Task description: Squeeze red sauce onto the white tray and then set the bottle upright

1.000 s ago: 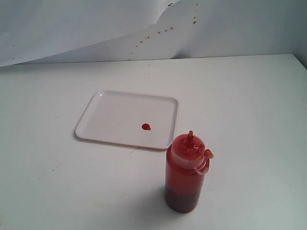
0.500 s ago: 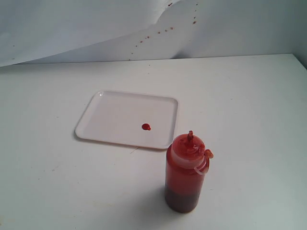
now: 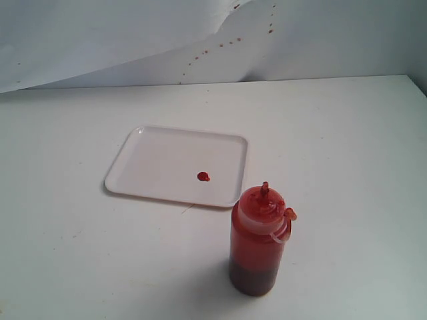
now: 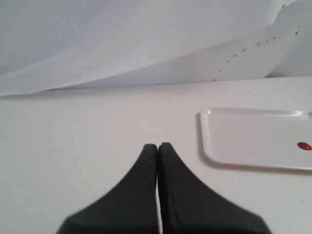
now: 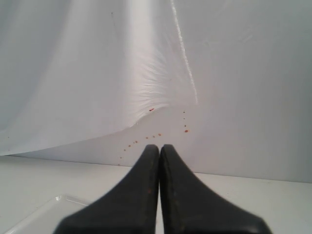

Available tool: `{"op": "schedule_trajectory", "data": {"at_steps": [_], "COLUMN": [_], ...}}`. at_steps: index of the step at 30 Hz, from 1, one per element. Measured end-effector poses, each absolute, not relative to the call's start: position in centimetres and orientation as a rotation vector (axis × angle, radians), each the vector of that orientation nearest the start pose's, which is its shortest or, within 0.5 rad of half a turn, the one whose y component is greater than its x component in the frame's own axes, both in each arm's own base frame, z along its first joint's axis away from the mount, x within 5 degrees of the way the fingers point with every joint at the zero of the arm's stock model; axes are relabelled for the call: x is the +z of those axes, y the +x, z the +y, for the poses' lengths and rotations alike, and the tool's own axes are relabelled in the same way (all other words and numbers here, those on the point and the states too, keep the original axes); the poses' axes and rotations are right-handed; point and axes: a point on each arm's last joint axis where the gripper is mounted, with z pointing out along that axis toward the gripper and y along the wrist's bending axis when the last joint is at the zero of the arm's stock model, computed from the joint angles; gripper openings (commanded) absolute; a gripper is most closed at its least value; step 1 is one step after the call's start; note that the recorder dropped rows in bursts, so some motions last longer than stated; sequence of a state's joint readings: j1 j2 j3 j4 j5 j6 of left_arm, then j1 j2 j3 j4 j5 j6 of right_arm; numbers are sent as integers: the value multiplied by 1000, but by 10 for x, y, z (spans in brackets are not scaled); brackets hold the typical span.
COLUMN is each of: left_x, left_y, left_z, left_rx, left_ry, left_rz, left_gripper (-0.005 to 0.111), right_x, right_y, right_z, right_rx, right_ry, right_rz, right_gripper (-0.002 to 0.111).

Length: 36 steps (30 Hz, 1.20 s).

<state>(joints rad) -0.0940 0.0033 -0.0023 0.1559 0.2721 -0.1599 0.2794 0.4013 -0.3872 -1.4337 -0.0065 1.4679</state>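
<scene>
Here we count one bottle, one white tray and one blob of red sauce, all on a single white tabletop (image 3: 347,147). The bottle (image 3: 257,247) stands upright near the front of the tabletop, with nothing gripping it. Its base rests clear of the white tray (image 3: 160,157), closer to the camera than the tray's front right corner. Only its shoulder overlaps that corner in the exterior view. Its one pointed nozzle (image 3: 265,189) aims straight up, and one small cap (image 3: 289,214) hangs on a thin tether at the right of the shoulder. Through the plastic the fill looks red, with a darker band at the bottom.

The white tray lies flat to the left of the bottle and behind it. The red sauce (image 3: 203,177) sits on the tray as one small glossy spot in its front right part, away from the rim.

We see two grippers, one in each wrist view. The left gripper (image 4: 158,146) has its jaws pressed together with nothing between them, and it hovers over bare tabletop beside a short end of the tray. The right gripper (image 5: 160,147) likewise has its jaws pressed together on nothing.

Behind the tabletop hangs a white sheet (image 3: 100,33) with a scatter of small red specks (image 3: 230,41), too fine for us to count surely.
</scene>
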Motion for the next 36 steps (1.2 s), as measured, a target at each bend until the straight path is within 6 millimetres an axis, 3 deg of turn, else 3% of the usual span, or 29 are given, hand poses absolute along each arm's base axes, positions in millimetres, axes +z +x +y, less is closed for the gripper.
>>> {"op": "schedule_trajectory", "data": {"at_steps": [36], "left_x": [188], "left_y": [54], "left_z": [7], "left_rx": [62], "left_ry": [-111], "left_rz": [1772], "left_gripper": [0], "right_x": [316], "right_y": [91], "right_z": [27], "right_rx": [259], "right_ry": [-190], "right_rz": [1490], "right_gripper": [0]}}
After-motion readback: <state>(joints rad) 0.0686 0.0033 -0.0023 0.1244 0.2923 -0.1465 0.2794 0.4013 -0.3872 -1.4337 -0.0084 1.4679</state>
